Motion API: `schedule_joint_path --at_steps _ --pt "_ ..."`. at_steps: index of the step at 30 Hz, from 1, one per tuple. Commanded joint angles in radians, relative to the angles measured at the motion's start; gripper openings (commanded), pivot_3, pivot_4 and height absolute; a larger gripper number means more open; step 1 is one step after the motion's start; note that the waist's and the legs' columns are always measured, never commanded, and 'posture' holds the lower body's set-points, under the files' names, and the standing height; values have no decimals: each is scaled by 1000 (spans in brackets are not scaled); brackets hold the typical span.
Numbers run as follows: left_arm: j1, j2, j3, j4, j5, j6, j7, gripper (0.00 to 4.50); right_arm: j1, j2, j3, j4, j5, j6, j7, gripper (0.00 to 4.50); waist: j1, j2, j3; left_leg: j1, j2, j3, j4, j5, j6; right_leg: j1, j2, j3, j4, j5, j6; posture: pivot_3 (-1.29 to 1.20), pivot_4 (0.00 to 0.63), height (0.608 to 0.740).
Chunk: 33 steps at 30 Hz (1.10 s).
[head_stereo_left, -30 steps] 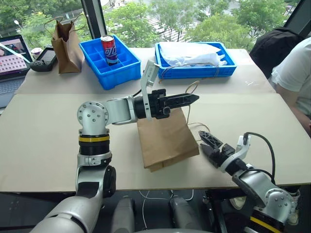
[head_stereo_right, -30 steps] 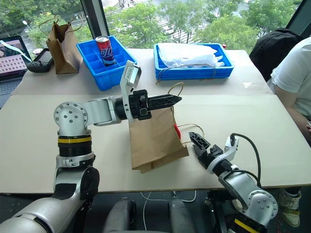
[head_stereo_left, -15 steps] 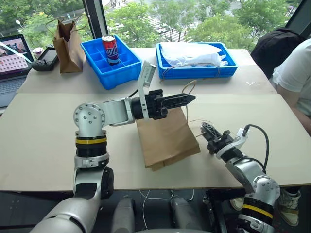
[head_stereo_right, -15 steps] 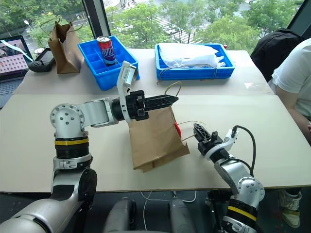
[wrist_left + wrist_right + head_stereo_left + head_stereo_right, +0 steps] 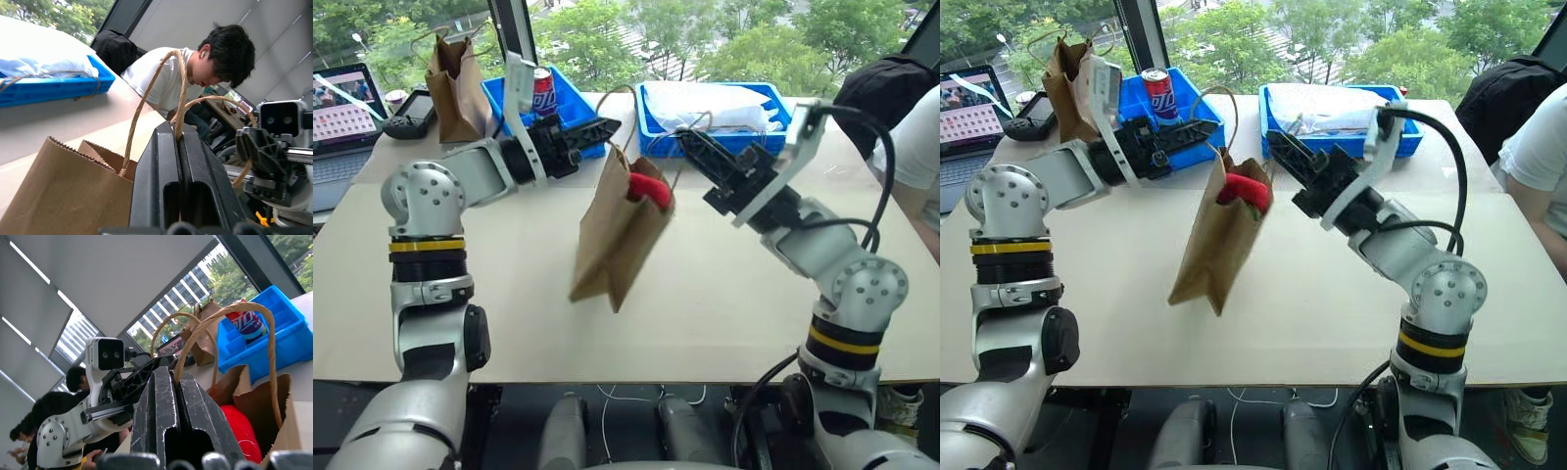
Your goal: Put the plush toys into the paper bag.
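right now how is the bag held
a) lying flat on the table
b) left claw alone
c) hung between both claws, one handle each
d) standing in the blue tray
c: the bag hangs off the table with the left claw shut on one twine handle and the right claw shut on the other, the red toy showing at its mouth.

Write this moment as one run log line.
left gripper: shut on handle | right gripper: shut on handle | paper bag: lifted | red toy: inside
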Motion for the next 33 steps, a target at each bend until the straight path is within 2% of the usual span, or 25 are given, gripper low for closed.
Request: schedule_joint_path --at_steps 1,6,11,13,17,33 --pt "-41 21 12 -2 32 -41 -41 0 -89 -52 -8 -35 12 -18 -25 10 1 0 0 0 0 0 0 0 0 0 0 0 0 0 0 0 150 665" --pt "-52 32 19 4 62 -57 -60 0 -130 -130 -3 -26 -41 -20 19 10 3 0 1 -1 0 0 0 0 0 -1 0 0 1 0 0 0 150 665" --pt "-23 25 22 -21 72 -45 -58 0 1 -199 31 -52 -88 37 33 10 7 0 1 -1 0 -1 0 0 0 0 0 0 0 0 0 0 150 665" --pt "-9 25 14 -39 78 -42 -59 0 6 -186 5 -54 -66 4 8 10 9 0 1 -1 0 0 0 0 0 0 0 0 0 0 0 0 150 665" --pt "-4 21 28 -43 70 -34 -49 0 0 -250 13 -65 -96 37 33 10 7 1 3 -1 0 0 1 1 0 -1 0 0 1 0 0 0 150 665" --pt "4 34 -33 -47 152 -74 -123 0 21 -259 78 -140 144 32 -128 10 11 1 3 -1 0 -1 1 1 1 -1 0 0 1 0 0 0 150 665"
